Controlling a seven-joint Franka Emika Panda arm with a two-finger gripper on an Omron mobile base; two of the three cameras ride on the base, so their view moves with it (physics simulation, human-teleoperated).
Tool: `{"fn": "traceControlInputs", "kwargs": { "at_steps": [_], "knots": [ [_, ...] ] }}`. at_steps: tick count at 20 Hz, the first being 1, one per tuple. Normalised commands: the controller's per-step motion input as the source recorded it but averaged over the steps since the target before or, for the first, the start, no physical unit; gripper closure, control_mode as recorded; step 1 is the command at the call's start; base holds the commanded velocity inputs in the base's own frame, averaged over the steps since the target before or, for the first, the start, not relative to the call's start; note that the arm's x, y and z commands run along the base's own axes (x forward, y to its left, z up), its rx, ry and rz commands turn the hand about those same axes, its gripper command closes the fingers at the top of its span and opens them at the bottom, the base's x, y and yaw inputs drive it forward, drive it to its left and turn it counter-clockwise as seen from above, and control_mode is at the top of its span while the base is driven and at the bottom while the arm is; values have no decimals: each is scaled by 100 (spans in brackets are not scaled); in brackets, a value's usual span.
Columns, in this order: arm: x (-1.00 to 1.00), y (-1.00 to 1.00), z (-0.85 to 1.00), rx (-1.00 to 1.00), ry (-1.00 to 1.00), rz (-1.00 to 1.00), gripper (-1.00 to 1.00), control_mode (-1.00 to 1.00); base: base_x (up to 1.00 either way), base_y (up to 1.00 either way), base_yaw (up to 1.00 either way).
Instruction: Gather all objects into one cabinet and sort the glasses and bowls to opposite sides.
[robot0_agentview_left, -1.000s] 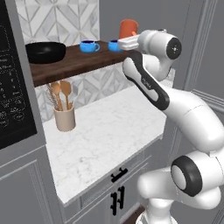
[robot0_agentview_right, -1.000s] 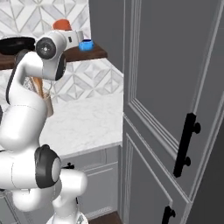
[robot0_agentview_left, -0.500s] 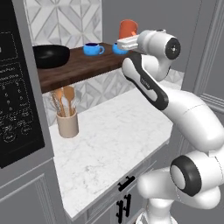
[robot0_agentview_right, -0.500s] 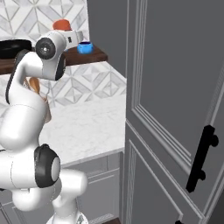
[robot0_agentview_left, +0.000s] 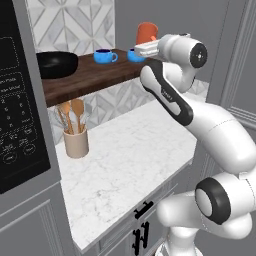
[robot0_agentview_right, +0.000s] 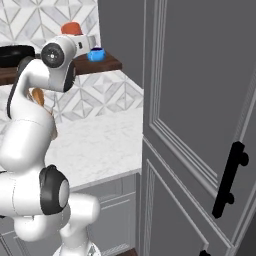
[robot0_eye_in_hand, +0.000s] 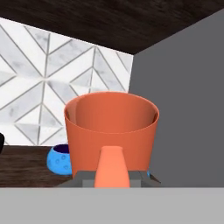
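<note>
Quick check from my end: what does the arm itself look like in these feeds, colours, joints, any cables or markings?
The arm is glossy white with rounded, bulbous links and dark grey to black bands and round caps at the joints. No loose cables or readable markings show. The gripper is a pale, boxy block.

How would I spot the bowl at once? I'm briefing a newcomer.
Find the dark brown wooden shelf above the marble counter. At its left end, beside the black oven, sits the black bowl. It is wide, shallow and glossy, unlike the small blue cups and tall orange-red mug.
</note>
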Motion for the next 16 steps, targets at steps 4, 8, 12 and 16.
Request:
{"fn": "traceControlInputs", "kwargs": {
  "at_steps": [4,8,12,16],
  "knots": [
    [3,14,-4,0,0,0,100,-100,0,0,0],
    [0,31,-14,0,6,0,100,-100,0,0,0],
    [3,32,-14,0,7,0,100,-100,0,0,0],
    [10,25,-9,0,7,-1,100,-100,0,0,0]
  ]
}}
